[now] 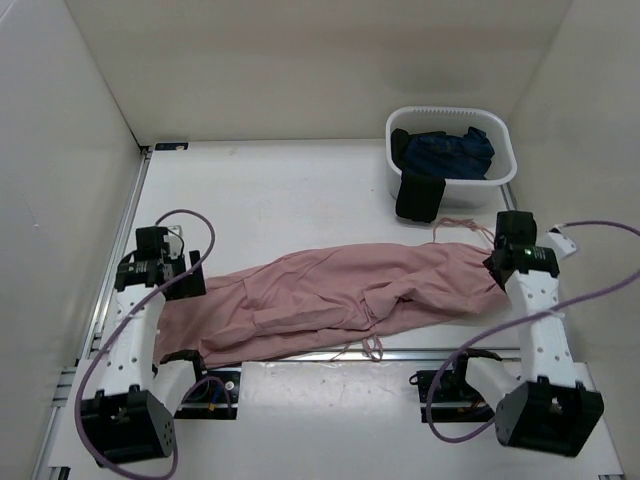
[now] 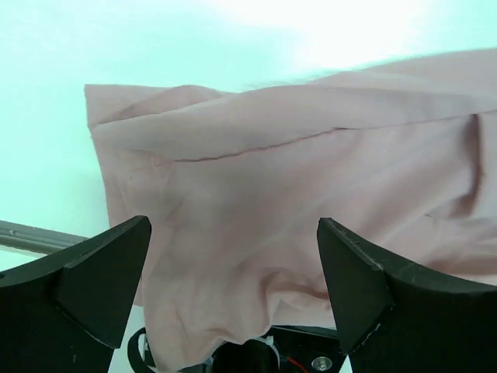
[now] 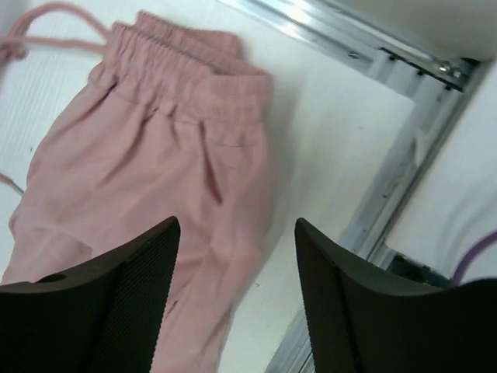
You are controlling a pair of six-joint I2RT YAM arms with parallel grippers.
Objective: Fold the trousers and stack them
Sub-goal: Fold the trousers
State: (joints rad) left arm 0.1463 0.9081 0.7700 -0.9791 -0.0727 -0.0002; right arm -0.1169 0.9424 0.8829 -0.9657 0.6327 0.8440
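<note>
Just beside left pincer (image 2: 233, 225) — trousers (image 1: 340, 295)

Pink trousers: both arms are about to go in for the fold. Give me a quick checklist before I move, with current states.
1. Left gripper open and empty: ok.
2. Right gripper open and empty: ok.
3. Dusty-pink thin fabric trousers laid out lengthwise, leg ends by the left arm, gathered waistband by the right: ok.
4. Fabric smooth: not ok, creased through the middle.
5. Thin pink drawstring tucked in: not ok, it trails loose past the waistband.
6. White plastic basket apart from the trousers: ok.
</note>
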